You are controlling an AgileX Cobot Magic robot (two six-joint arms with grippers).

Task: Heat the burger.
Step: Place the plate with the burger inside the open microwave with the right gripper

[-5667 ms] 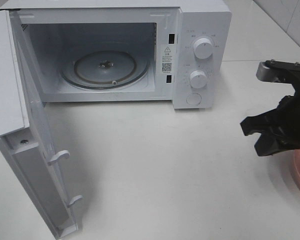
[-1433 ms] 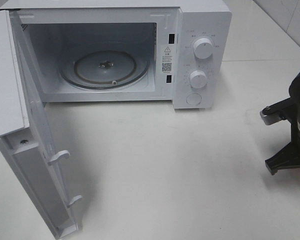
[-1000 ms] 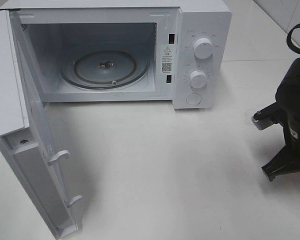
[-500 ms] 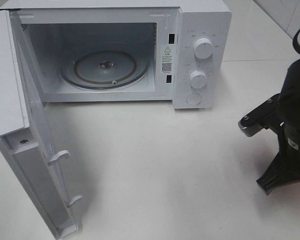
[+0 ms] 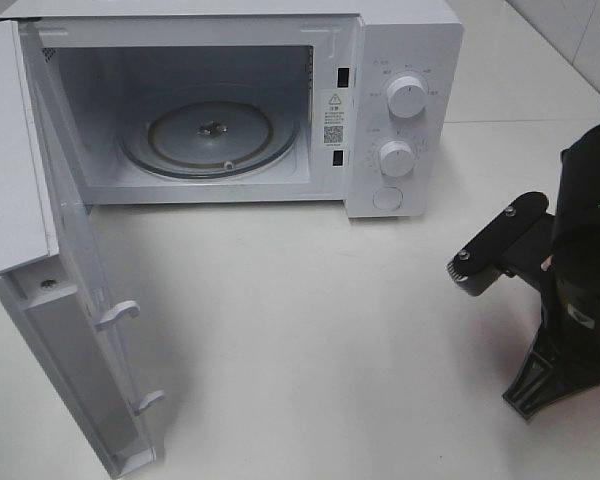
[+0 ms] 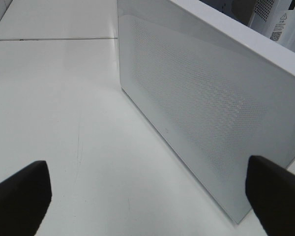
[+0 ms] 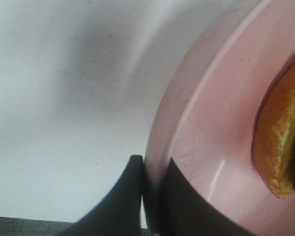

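Right gripper (image 7: 155,199) of mine is clamped on the rim of the pink plate (image 7: 211,128). One dark finger (image 7: 130,196) sits outside the rim and the other presses on its inner side. My left gripper (image 6: 147,196) hangs with its two dark fingertips wide apart and nothing between them.

Going by size, the white table (image 5: 310,320) carries everything. At its back stands the white microwave (image 5: 410,40), its cavity showing. The door (image 5: 70,300) is swung fully out to the left of the high view, and my left wrist camera looks along its outer, dotted face. My right arm (image 5: 580,270) stands at the right edge of the high view, well apart from the microwave, and it hides the plate from that camera.

Inside the cavity lies the glass turntable (image 5: 210,135), with nothing on it. The plate shows only in my right wrist view, over the white tabletop, and I cannot tell whether it rests on the table or is lifted.

The burger (image 7: 280,142) lies on that plate, away from the rim I hold. Only its golden-brown edge with a dark strip shows at the border of the view.

On the microwave's panel are two white knobs, an upper knob (image 5: 407,97) and a lower knob (image 5: 396,157), with a round button (image 5: 387,198) under them.
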